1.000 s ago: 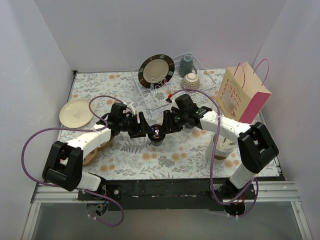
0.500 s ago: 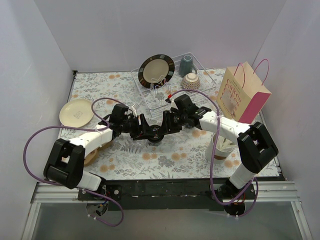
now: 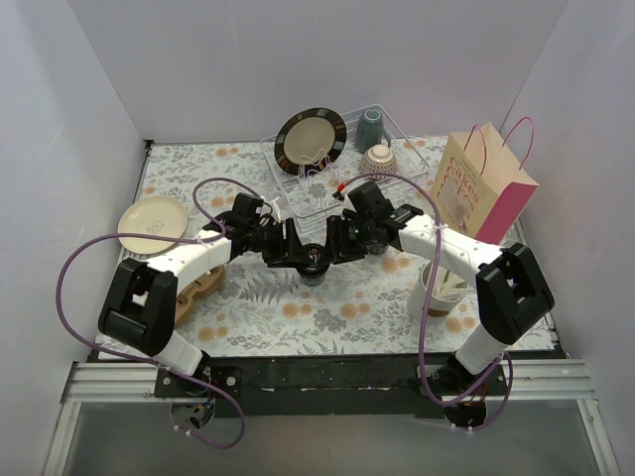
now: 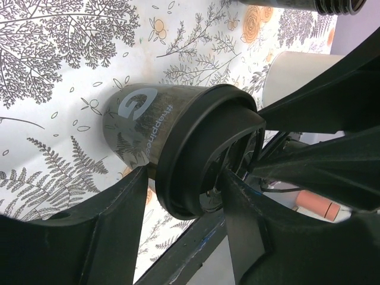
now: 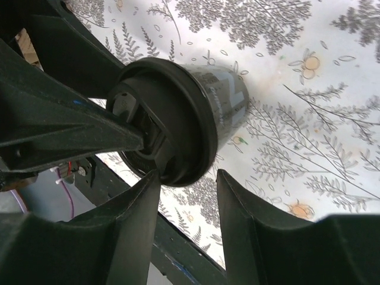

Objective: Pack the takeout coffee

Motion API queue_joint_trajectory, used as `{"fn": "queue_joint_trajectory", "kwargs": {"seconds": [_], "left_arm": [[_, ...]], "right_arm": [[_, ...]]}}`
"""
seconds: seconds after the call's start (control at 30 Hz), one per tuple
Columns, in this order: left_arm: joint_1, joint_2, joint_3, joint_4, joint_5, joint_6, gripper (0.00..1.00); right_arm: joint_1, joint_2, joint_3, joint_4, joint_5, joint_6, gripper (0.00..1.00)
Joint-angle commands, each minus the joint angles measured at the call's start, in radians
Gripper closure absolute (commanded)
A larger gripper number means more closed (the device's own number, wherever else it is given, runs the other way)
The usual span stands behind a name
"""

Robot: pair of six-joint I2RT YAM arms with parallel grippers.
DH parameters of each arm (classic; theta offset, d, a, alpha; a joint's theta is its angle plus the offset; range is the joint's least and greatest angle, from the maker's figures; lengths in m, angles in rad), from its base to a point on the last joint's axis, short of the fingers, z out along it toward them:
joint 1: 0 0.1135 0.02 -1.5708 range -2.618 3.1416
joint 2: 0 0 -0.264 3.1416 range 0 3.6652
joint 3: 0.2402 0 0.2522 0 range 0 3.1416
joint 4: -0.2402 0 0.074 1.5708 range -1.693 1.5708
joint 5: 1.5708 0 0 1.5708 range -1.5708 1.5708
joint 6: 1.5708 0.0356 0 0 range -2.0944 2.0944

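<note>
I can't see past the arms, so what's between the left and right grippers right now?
A black takeout coffee cup with its lid on sits between the left gripper and the right gripper, seen in the top view.

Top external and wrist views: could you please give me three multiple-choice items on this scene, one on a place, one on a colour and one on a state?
1. Where does the paper bag stand? A. far right on the table B. at the left edge C. at the near edge
2. What colour is the lid of the coffee cup? A. white B. black C. red
3. How is the coffee cup? A. lidded B. open-topped C. crushed flat
Answers: 1 A, it stands far right in the top view; 2 B, both wrist views show it black; 3 A, the lid sits on its rim.
</note>
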Motion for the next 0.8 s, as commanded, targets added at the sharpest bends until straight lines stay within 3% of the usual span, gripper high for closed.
{"fn": "queue_joint_trajectory", "kwargs": {"seconds": [0.0,0.27,0.77], "left_arm": [[0.000,0.028,-0.011,-0.093,-0.113,0.099,0.59],[0.002,0.047,0.009,-0.166,-0.095,0.210,0.59],[0.002,0.094,0.044,-0.209,-0.041,0.256,0.58]], "right_arm": [[-0.035,-0.067,0.053,-0.072,0.016,-0.043,0.49],[-0.066,-0.075,0.039,-0.063,-0.022,-0.085,0.62],[-0.066,-0.009,0.029,-0.009,-0.087,-0.097,0.64]]}}
